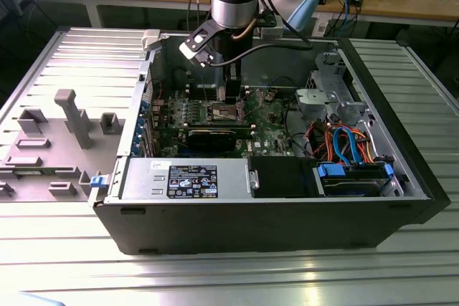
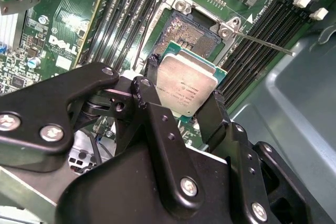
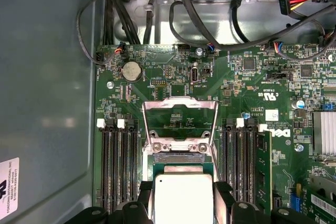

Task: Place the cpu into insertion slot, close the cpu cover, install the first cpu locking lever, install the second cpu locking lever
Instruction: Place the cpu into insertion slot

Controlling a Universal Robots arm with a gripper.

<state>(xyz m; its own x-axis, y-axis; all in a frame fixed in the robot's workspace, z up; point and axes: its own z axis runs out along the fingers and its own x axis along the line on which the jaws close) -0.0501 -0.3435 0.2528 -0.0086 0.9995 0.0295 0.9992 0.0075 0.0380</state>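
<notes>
On the exterior view's left you have the grey plastic fixture blocks [image 1: 72,116] on the ribbed metal table [image 1: 229,277], well apart from the jaws. Next comes the open black computer case [image 1: 272,213], where your black two-fingered gripper [image 1: 231,97] reaches down over the green circuit board [image 1: 276,116]. In the second wrist view your jaws are spread only as wide as the small square cpu with the silver-grey metal top [image 2: 187,83]. They pinch it by two opposite edges, with a black finger [image 2: 212,111] pressed against each side. Just beyond the jaw tips lies the square insertion slot with its tan-gold contact field [image 2: 185,34], uncovered. The cpu hangs by the slot's near edge, apart from the contacts. Past the slot, in the first wrist view, the silver metal frame of the cpu cover [image 3: 181,102] stands swung open. A thin wire locking lever [image 2: 262,43] juts out free beside the slot, and long black memory slots [image 3: 118,166] run along either side of the jaws. Toward the exterior view's right, orange and blue cables [image 1: 344,141] lie well away from the jaws.
</notes>
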